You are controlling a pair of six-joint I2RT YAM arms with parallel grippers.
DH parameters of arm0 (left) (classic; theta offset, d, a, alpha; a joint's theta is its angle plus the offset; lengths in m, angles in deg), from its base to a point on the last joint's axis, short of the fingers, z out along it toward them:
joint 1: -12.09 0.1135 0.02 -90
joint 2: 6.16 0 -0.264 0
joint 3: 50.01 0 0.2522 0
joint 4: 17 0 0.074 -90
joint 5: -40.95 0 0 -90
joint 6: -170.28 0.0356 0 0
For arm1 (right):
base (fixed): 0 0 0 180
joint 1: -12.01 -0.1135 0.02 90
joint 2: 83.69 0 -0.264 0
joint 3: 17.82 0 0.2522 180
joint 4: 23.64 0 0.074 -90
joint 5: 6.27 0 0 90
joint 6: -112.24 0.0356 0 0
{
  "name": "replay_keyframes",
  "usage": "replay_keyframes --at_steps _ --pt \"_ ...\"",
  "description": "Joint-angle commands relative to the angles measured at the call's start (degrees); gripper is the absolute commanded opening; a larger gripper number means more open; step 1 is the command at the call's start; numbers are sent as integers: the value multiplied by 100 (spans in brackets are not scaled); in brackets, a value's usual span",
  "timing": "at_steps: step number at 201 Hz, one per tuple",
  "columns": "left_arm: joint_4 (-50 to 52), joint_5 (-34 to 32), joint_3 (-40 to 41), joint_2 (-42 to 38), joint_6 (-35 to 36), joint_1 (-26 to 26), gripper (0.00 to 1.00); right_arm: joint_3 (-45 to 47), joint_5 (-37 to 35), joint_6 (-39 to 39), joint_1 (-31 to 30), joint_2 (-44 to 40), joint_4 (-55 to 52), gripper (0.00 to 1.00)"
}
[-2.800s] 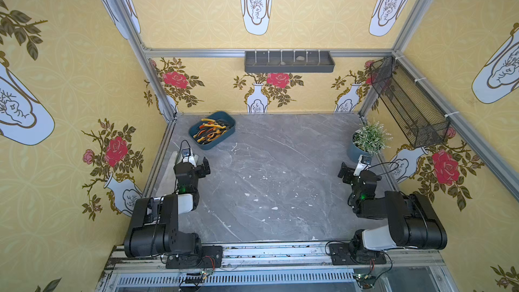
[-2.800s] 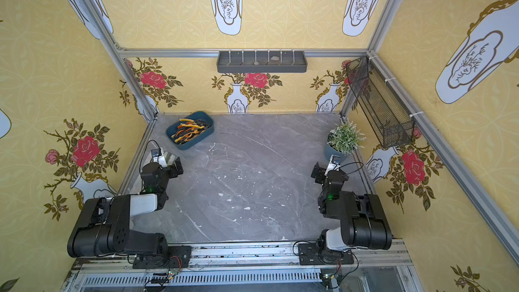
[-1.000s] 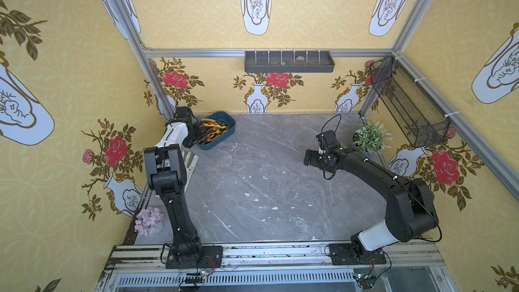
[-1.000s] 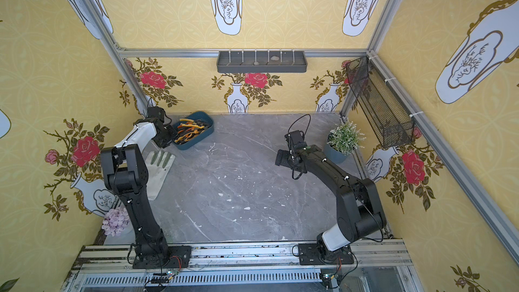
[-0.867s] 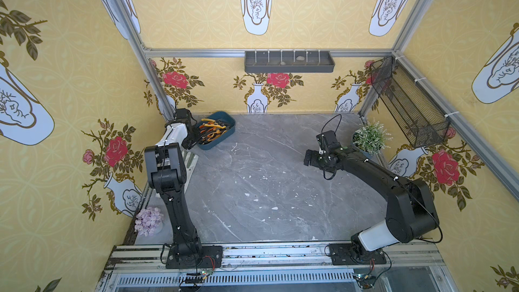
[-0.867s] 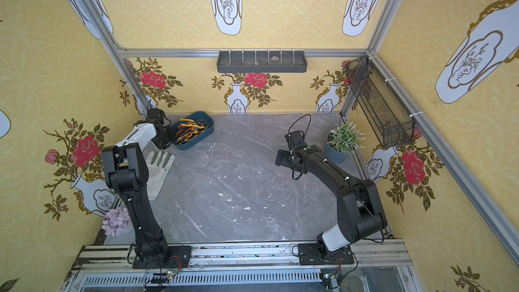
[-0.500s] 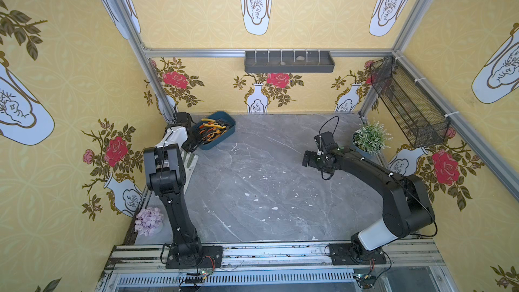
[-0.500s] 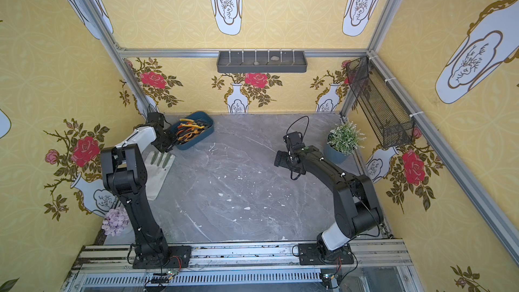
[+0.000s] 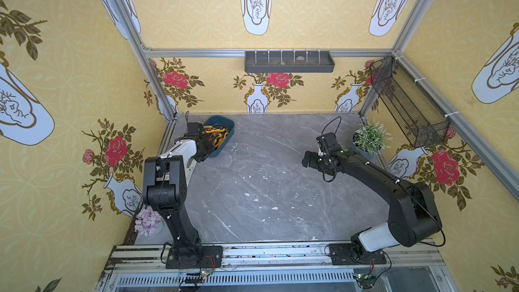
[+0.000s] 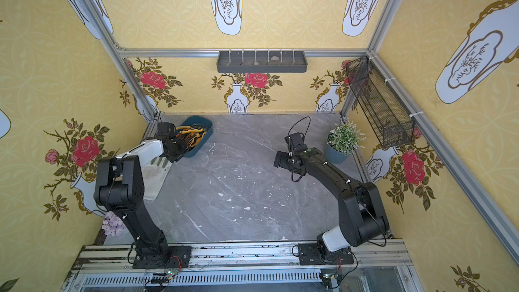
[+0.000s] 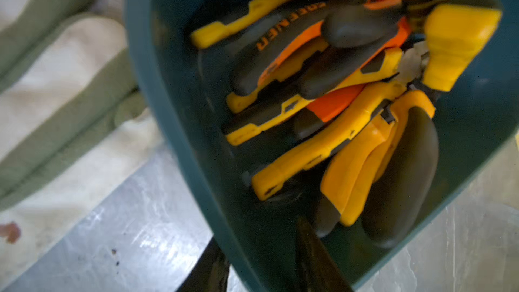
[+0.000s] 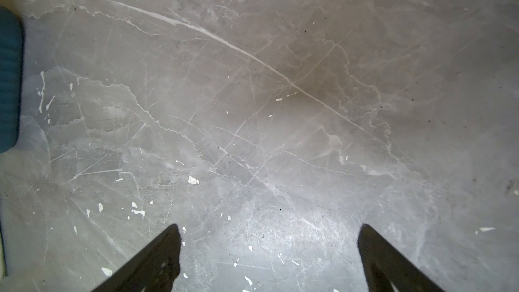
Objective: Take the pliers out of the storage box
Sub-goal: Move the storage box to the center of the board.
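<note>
The left wrist view alone showed the left gripper (image 11: 258,230) astride the storage box (image 11: 168,94) wall, grip uncertain, the pliers (image 11: 323,136) heaped inside; from above, the left arm (image 9: 184,147) hid this. A cloth (image 11: 56,80) lay beside the box, and the right gripper (image 12: 269,228) hung spread, well clear of it.

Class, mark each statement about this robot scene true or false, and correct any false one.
1. The pliers lie inside the storage box. True.
2. The right gripper holds pliers. False: its fingers are open and empty above the tabletop.
3. On the left gripper, the fingers straddle the storage box's wall. True.
4. The potted plant stands beside the storage box. False: it stands across the tabletop, near the right arm.
</note>
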Motion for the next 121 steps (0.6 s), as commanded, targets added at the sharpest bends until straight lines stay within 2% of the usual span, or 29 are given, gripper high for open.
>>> replay_keyframes --at_steps 1,86,90,121 --pt "729 20 351 -208 -51 -349 40 60 -35 71 -13 -170 -69 97" --pt "635 -604 1728 -1415 -1019 -2308 43 310 18 218 -13 -832 -280 98" --pt "628 -619 1805 -1479 -1077 -2542 43 340 25 225 -13 -872 -292 97" --pt "741 -921 2075 -2340 -1607 -3399 44 519 16 229 -30 -1081 -368 98"
